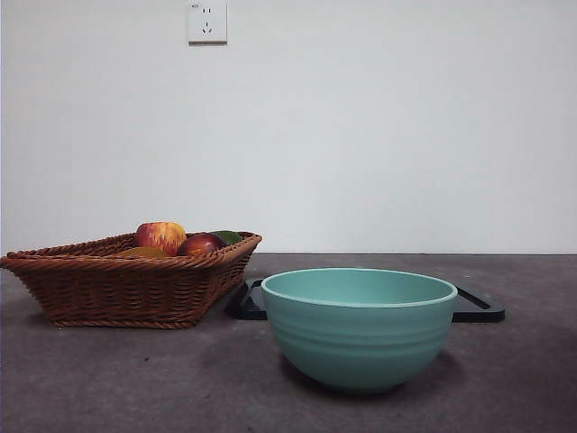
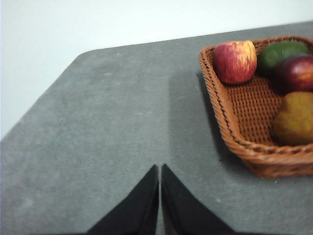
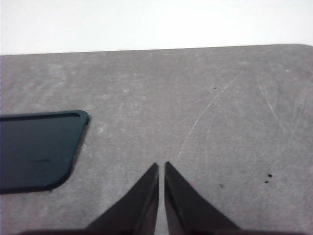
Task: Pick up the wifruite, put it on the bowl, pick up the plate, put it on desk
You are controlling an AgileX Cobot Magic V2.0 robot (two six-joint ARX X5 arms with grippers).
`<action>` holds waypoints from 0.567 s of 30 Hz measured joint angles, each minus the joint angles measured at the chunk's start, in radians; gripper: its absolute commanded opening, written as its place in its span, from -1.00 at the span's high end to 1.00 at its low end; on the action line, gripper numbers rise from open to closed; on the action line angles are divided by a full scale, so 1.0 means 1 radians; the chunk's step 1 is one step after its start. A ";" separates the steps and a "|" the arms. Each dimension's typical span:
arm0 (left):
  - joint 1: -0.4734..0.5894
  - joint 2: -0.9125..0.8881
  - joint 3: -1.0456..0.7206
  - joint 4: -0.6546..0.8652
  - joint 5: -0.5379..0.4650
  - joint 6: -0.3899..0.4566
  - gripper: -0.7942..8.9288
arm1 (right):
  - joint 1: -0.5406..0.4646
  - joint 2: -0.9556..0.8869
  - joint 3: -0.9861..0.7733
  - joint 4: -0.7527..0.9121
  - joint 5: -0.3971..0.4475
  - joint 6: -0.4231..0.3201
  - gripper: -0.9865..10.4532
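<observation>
Front view: I see the bowl (image 1: 359, 327) on the desk (image 1: 135, 379), a dark plate (image 1: 482, 307) behind it, and the basket (image 1: 126, 284) beside it. Left wrist: my left gripper (image 2: 160, 169), jaws pressed together, hangs over bare desk; the wifruite (image 2: 295, 117) lies in the basket, touching the dark red fruit (image 2: 296, 73), near the apple (image 2: 235, 61). I'd spread wide and descend from the rim side. Right wrist: right gripper (image 3: 161, 166) closed, waiting near the plate

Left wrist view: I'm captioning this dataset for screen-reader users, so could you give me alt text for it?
A wicker basket on the grey desk holds a red-yellow apple, a green fruit, a dark red fruit and the brown-orange wifruite. The left end effector, jaws shut, is over bare desk beside the basket.
</observation>
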 measured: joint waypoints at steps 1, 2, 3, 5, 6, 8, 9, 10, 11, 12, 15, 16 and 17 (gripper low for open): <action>0.000 0.000 0.000 0.001 0.000 -0.032 0.82 | 0.000 0.000 0.000 0.000 -0.001 0.017 0.80; 0.000 0.000 0.000 0.002 0.000 -0.064 0.82 | 0.000 0.000 0.000 0.000 -0.002 0.033 0.80; 0.000 0.000 -0.001 0.002 0.000 -0.105 0.82 | 0.000 0.000 0.000 0.000 -0.002 0.052 0.80; 0.000 0.000 -0.002 0.008 0.000 -0.187 0.82 | 0.000 0.000 0.000 0.000 -0.002 0.081 0.80; 0.000 0.000 -0.003 0.011 0.001 -0.233 0.82 | 0.000 0.000 0.000 0.000 -0.002 0.096 0.80; 0.000 0.000 -0.005 0.016 0.001 -0.309 0.82 | 0.000 0.000 0.000 0.000 -0.010 0.126 0.80; 0.000 0.000 -0.006 0.018 0.001 -0.343 0.82 | 0.000 0.000 0.000 0.000 -0.027 0.142 0.80; 0.000 0.000 -0.006 0.018 0.001 -0.374 0.82 | 0.000 0.000 0.000 -0.001 -0.051 0.154 0.80; 0.000 0.000 -0.006 0.018 0.002 -0.399 0.82 | 0.000 0.000 0.000 0.000 -0.070 0.165 0.80; 0.000 0.000 -0.006 0.018 0.005 -0.427 0.82 | 0.000 0.000 0.000 0.001 -0.089 0.176 0.80; 0.000 0.000 -0.003 0.015 0.027 -0.490 0.82 | 0.000 0.000 0.008 -0.006 -0.100 0.208 0.80; 0.000 0.000 0.004 0.005 0.034 -0.505 0.82 | 0.000 0.000 0.019 -0.011 -0.100 0.216 0.80; 0.000 0.001 0.014 -0.002 0.040 -0.517 0.82 | 0.000 0.000 0.032 -0.013 -0.100 0.221 0.80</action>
